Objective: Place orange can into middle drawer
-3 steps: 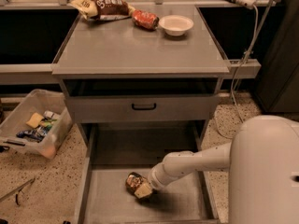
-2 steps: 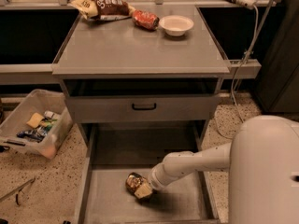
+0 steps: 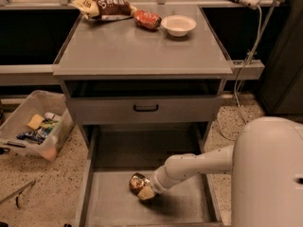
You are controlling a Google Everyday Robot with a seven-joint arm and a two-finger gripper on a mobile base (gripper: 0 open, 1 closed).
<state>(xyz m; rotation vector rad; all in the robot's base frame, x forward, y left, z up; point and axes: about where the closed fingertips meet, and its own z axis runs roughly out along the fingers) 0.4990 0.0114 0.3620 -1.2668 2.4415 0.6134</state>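
Observation:
The orange can [image 3: 138, 183], dented and shiny gold-orange, lies on the flat floor of the pulled-out middle drawer [image 3: 113, 207]. My gripper [image 3: 146, 191] is at the end of the white arm reaching in from the right. It is low inside the drawer, right at the can's right side and touching or nearly touching it. A pale fingertip shows just below the can.
A grey drawer front with a black handle [image 3: 146, 108] sits above the open drawer. On the cabinet top [image 3: 142, 46] lie a red can [image 3: 147, 19], a chip bag [image 3: 104, 6] and a white bowl [image 3: 178, 25]. A plastic bin [image 3: 33, 126] stands on the floor to the left.

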